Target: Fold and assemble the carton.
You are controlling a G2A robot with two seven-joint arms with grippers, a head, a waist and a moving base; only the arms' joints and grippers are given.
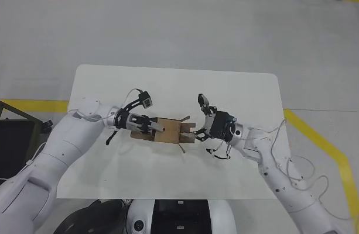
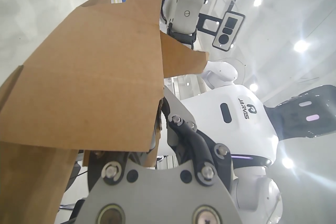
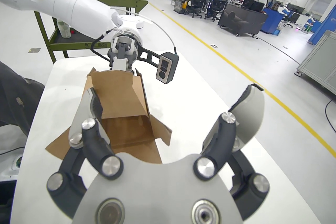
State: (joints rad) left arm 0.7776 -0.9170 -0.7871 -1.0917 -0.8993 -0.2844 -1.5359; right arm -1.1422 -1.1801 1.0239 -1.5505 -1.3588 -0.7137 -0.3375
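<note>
A brown carton is held on its side above the middle of the white table, one end open with flaps splayed out. My left gripper is shut on a panel at the carton's other end; in the left wrist view a cardboard panel runs between its fingers. My right gripper stands wide open at the carton's open end. One of its fingers lies against the carton's side wall at the mouth, the other hangs over bare table. Across the carton, the left gripper pinches the far end.
A green cart stands off the table's left end, also at the edge of the top view. Bare white tabletop shows around the carton on all sides. A yellow floor line runs past the table.
</note>
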